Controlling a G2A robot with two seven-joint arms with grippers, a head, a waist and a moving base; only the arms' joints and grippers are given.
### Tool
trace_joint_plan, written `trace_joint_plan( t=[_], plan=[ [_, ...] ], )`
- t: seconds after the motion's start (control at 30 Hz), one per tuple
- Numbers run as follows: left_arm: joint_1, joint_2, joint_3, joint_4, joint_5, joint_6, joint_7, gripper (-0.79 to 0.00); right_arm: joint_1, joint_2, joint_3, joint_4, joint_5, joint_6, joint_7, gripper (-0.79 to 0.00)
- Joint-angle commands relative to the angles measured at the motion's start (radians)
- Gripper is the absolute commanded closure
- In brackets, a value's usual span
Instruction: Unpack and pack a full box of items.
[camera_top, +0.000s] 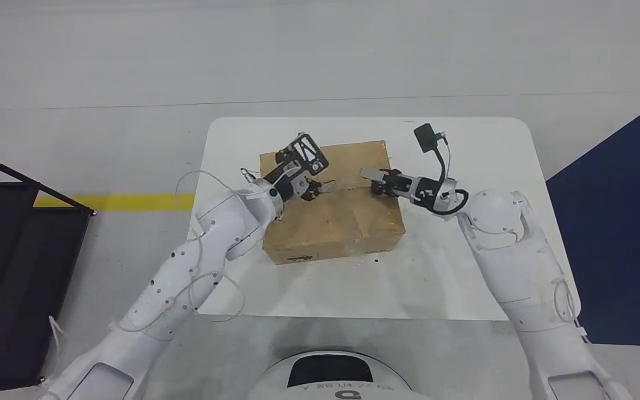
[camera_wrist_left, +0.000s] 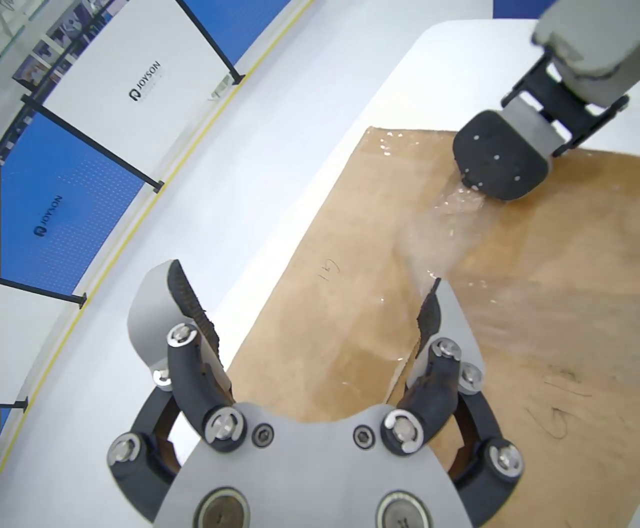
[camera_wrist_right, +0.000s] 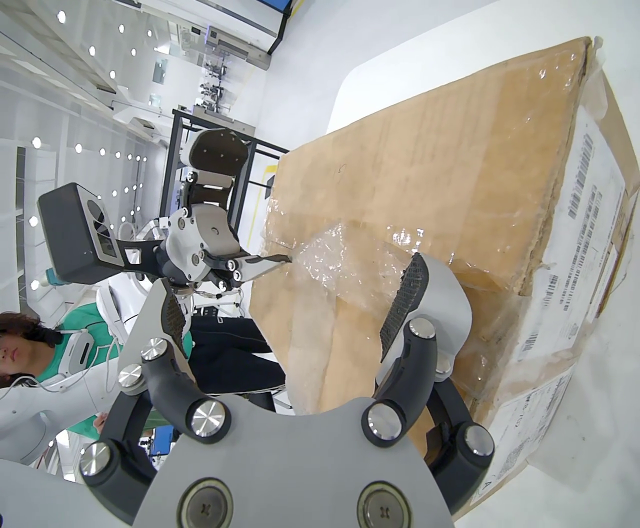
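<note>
The box (camera_top: 335, 205) (camera_wrist_left: 350, 325) (camera_wrist_right: 425, 150) is a brown cardboard carton that sits near the middle of the table (camera_top: 450, 280) (camera_wrist_left: 400, 75) (camera_wrist_right: 350, 95). Its top flaps are closed, so what is inside is hidden. Wrinkled clear tape (camera_wrist_left: 445, 235) (camera_wrist_right: 340, 250) runs across the top, and part of it is bunched up. White paper labels (camera_wrist_right: 590, 200) cover one side wall. A few handwritten marks (camera_wrist_left: 327, 270) show on the top.

The left gripper (camera_top: 318, 187) (camera_wrist_left: 305, 280) (camera_wrist_right: 260, 265) is above the far left part of the box top with its jaws spread wide, holding nothing. One of its fingertips (camera_wrist_left: 436, 292) is right at the edge of the bunched tape; whether it presses on the cardboard cannot be told. The right gripper (camera_top: 372, 181) (camera_wrist_left: 500, 160) (camera_wrist_right: 292, 280) is above the right part of the top, and its jaws are also spread and hold nothing. In the left wrist view one of its dark pads rests against the tape. The two grippers face each other across the taped strip, near but apart.

The table is white with rounded corners. It stands on a pale grey floor with a yellow line (camera_top: 130, 202) running to the left. A black rack (camera_top: 30, 240) stands at the left edge of the top view. Blue and white barrier panels (camera_wrist_left: 65, 200) on black posts stand farther off.
</note>
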Motion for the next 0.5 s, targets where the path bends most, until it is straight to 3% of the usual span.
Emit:
trace_joint_plan(
  t=[0.0,0.3,0.47],
  plan=[
    [0.007,0.003,-0.030,-0.005,-0.003,0.007,0.001,-0.785,0.002,0.001,-0.001,0.002,0.001,-0.001,-0.001,-0.785],
    [0.063,0.023,-0.202,-0.051,-0.105,-0.005,-0.002,-0.785,0.003,0.005,0.004,0.002,0.008,-0.005,-0.003,-0.785],
    [0.092,0.024,-0.217,-0.072,-0.271,-0.115,-0.060,-0.785,0.006,0.007,0.003,0.002,0.011,-0.006,-0.002,-0.785]
  ],
)
